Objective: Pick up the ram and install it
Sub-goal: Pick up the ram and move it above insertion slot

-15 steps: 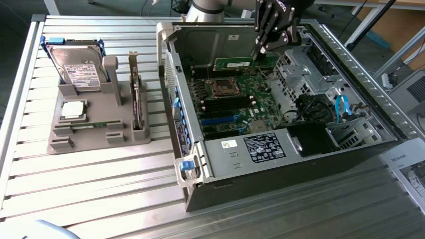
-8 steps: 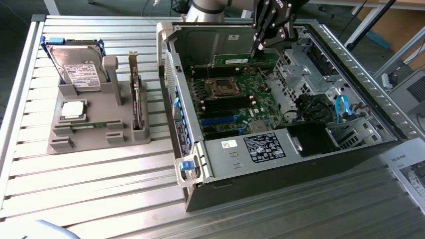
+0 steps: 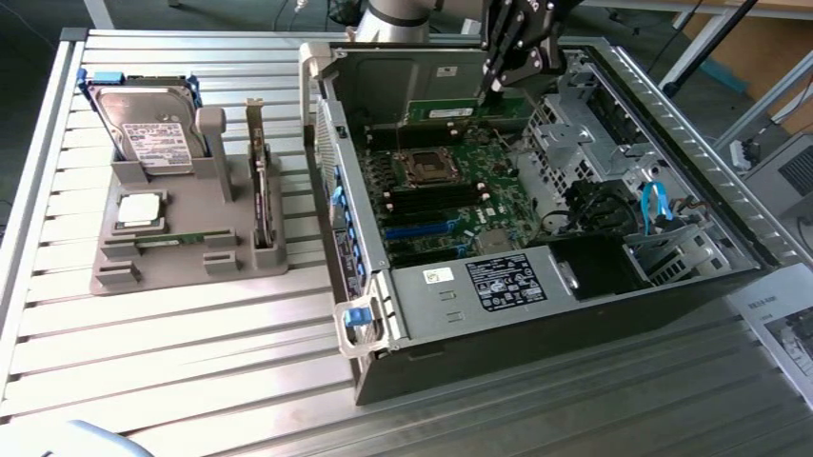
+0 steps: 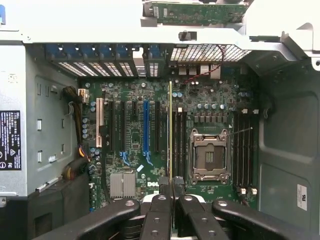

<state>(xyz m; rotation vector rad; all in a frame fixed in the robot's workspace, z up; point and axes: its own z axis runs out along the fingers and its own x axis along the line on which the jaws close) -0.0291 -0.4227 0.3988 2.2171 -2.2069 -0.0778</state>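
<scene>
The ram (image 3: 464,112) is a long green stick hanging level over the far part of the open computer case (image 3: 711,238), with my gripper (image 3: 498,86) shut on its top edge. In the wrist view the ram (image 4: 170,130) shows edge-on as a thin line running out from between my gripper (image 4: 171,182) fingers. It hovers above the motherboard (image 4: 135,150), lined up beside the black memory slots (image 4: 181,142) next to the empty processor socket (image 4: 209,155). I cannot tell whether its lower edge touches a slot.
A grey holder (image 3: 114,276) stands on the slatted table at the exterior view's left, carrying a hard drive (image 3: 155,138), a square silver processor chip (image 3: 140,209) and a tall dark expansion card (image 3: 261,190). The power supply (image 3: 502,281), drive cage and blue cable (image 3: 654,205) crowd the case's near end.
</scene>
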